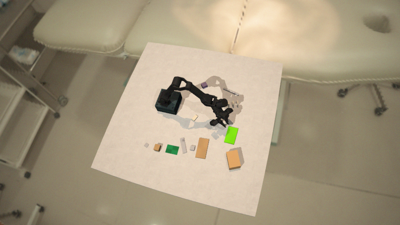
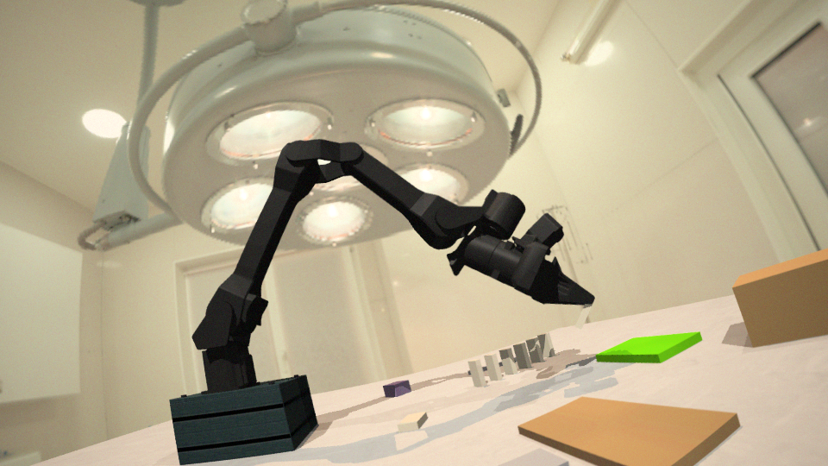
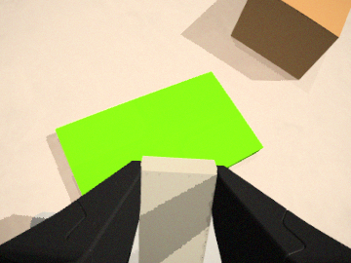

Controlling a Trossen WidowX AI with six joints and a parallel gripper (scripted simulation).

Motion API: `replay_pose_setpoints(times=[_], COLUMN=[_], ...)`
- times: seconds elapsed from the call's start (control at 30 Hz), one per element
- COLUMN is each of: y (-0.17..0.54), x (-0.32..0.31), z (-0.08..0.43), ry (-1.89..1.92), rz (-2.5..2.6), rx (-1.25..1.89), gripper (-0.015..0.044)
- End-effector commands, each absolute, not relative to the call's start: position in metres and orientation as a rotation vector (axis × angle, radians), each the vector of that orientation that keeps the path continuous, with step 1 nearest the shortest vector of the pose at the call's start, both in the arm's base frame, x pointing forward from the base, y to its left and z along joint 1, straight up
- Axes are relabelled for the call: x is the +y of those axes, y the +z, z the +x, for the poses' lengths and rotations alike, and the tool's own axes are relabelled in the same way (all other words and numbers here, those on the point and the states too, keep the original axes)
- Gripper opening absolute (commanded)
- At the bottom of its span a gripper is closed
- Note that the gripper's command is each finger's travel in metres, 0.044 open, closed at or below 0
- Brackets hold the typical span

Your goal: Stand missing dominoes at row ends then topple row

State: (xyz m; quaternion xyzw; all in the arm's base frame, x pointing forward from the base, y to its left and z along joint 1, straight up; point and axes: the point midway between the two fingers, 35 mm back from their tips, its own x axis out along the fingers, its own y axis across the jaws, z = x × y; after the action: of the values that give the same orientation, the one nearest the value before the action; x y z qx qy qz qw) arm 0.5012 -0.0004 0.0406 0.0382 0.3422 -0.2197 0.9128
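My gripper (image 1: 226,124) (image 2: 589,300) (image 3: 176,174) is shut on a pale domino (image 2: 583,316) (image 3: 175,214), which hangs tilted from the fingertips above the table, near the green slab. The top view hardly shows this domino under the fingers. A row of several standing dominoes (image 1: 233,103) (image 2: 492,367) is behind the gripper; the arm hides part of it in the top view. A loose cream domino (image 1: 194,117) (image 2: 412,421) lies flat between the arm's base and the front objects.
A bright green slab (image 1: 231,135) (image 2: 648,349) (image 3: 161,117) lies beside the gripper. An orange box (image 1: 233,159) (image 2: 787,310) (image 3: 285,39) and an orange board (image 1: 202,148) (image 2: 628,425) lie farther forward. A purple block (image 1: 204,85) (image 2: 397,388) and a thin rod (image 1: 231,91) lie behind.
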Motion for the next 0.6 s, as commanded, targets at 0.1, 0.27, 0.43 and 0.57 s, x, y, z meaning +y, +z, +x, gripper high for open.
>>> replay_pose_setpoints(times=[0.1,0.27,0.43,0.57], y=[0.048,0.05,0.053,0.056], x=[0.003,0.005,0.006,0.007], z=[0.497,0.49,0.481,0.473], ry=[-0.471,-0.484,-0.498,-0.513], rz=[0.047,0.032,0.02,0.014], rx=[0.572,0.498,0.427,0.37], gripper=[0.0107,0.0107,0.0107,0.0107])
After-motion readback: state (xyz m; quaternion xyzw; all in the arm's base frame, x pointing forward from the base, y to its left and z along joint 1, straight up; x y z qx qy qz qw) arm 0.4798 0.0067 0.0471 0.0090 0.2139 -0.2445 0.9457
